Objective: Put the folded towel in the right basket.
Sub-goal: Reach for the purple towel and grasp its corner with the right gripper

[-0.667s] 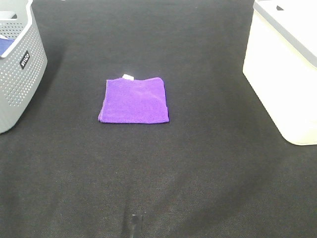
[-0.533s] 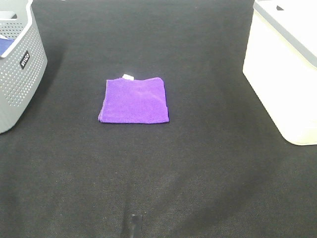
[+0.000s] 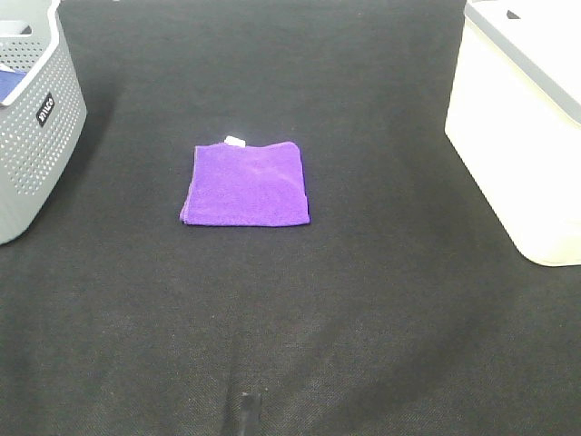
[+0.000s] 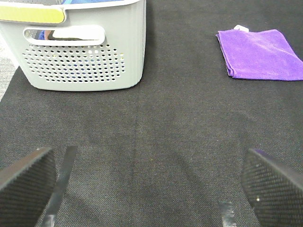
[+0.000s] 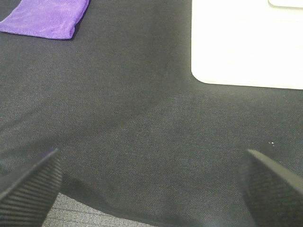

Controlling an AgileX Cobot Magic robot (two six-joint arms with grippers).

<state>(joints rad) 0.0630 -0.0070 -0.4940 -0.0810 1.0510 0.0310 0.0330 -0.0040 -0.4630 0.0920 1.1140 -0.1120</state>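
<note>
While your left gripper (image 4: 151, 183) and right gripper (image 5: 151, 185) gape wide, empty, the folded towel (image 3: 245, 183) lies apart from the right basket (image 3: 508, 145).

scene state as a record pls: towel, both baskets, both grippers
towel: purple, folded square, lying flat on the black mat between the two baskets; white tag at its far edge
right basket: white, solid walls, apart from the towel
left basket: gray, perforated, blue item partly visible inside
left gripper: open, empty, not touching the towel
right gripper: open, empty, not touching the towel
task status: towel not yet grasped
</note>
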